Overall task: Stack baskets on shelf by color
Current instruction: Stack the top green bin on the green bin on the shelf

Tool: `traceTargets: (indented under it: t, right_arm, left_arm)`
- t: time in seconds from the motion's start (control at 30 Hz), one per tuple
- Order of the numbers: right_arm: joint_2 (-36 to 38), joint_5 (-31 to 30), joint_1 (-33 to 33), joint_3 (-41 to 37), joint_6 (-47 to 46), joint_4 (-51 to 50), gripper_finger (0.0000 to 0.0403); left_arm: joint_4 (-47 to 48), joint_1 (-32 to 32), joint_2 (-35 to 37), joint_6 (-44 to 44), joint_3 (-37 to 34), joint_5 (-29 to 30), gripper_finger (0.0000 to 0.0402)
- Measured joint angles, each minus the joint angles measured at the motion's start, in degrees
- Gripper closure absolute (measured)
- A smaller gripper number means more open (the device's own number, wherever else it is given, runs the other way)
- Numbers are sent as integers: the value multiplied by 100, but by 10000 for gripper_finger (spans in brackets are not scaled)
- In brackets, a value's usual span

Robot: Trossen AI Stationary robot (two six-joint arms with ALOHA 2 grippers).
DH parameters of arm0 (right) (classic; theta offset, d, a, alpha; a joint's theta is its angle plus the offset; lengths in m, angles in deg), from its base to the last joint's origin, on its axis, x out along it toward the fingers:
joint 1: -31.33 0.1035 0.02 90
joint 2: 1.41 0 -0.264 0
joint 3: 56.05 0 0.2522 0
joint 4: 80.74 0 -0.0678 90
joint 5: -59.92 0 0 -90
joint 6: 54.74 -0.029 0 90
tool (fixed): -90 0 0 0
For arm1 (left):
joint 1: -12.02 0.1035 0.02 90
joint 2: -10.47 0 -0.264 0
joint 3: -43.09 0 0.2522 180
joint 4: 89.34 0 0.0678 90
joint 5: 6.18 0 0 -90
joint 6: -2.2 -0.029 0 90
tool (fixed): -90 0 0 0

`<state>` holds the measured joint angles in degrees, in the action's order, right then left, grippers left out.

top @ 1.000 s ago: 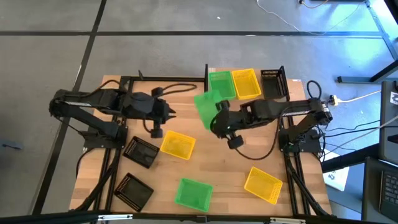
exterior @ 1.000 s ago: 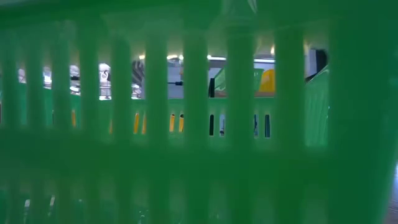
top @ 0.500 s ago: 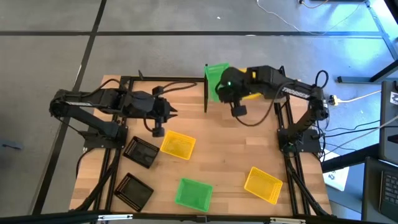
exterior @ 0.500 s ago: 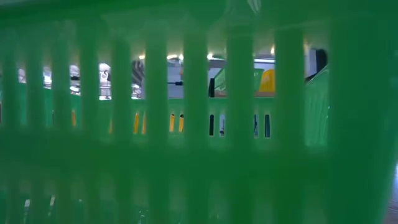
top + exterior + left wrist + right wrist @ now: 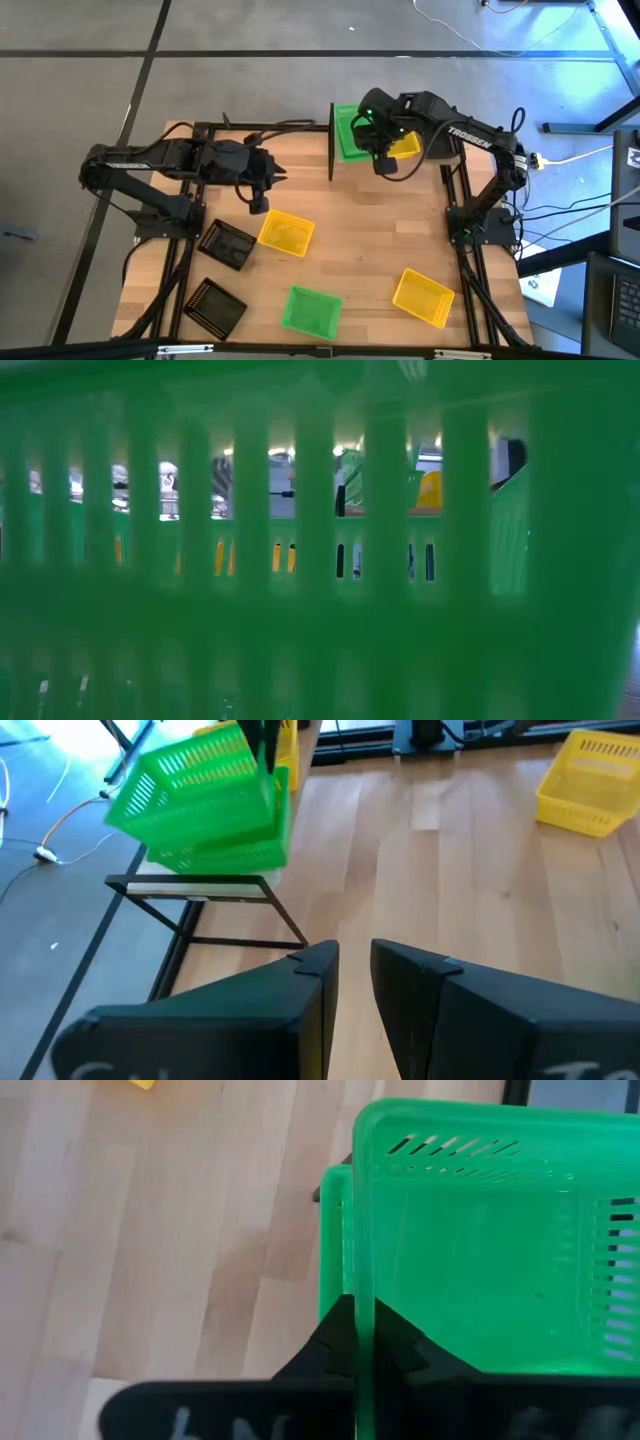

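One green basket [image 5: 195, 785], clamped by the right gripper [image 5: 358, 1342], now hangs above the shelved green basket [image 5: 225, 852], ready for stacking; left gripper [image 5: 355, 960] waits narrowly parted.

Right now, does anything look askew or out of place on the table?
Yes. The green basket gripped by the right gripper hangs tilted over the green one on the shelf, not nested. Another green basket blocks nearly the whole low view.

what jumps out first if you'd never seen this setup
The right pincer, shut on the wall of a green basket, holds it tilted over another green basket on the shelf at the table's far edge. In the low view, the green mesh of a basket fills nearly the whole picture.
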<state>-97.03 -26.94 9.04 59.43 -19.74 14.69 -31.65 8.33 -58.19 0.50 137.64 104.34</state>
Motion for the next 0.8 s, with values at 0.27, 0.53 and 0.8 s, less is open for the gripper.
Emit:
traceTargets:
  t: [0.27,0.53,0.8]
  right_arm:
    - [-4,-2,-11,-196,116,222,397]
    - [-2,-155,-9,-194,114,288,347]
    - [-2,-852,-11,-194,111,191,326]
  left_arm:
    - [-36,110,0,-21,0,-2,347]
    - [-34,112,0,-37,0,-3,347]
    - [-31,112,0,-39,0,-3,347]
